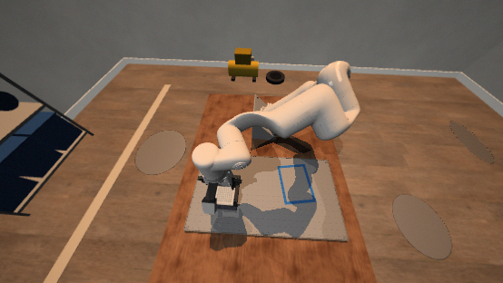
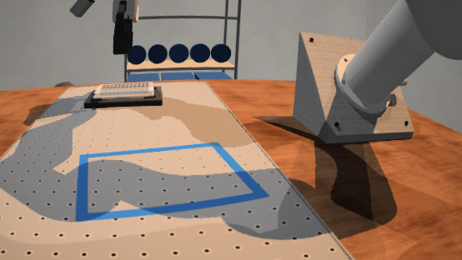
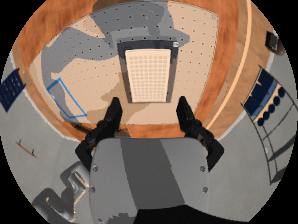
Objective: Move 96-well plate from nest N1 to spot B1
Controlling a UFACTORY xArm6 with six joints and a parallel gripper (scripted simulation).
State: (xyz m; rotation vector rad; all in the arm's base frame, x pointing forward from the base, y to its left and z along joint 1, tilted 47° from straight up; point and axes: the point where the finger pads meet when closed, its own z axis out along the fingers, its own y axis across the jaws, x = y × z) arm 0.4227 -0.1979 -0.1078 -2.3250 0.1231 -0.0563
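Pincer over the plate in its nest

You see the pincer (image 3: 148, 117) spread wide and empty above the 96-well plate (image 3: 148, 75), which sits in plate nest N1 (image 2: 123, 101), apart from the taped outline (image 2: 167, 207).

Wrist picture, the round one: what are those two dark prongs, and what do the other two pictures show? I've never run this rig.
The prongs are the fingers of the arm's claw, wide open and holding nothing. That camera looks down from the wrist at the white plate, which sits in its dark nest. The top picture looks down on the whole bench; the exterior one looks low across the dotted deck. The blue outline marks where the plate must go.
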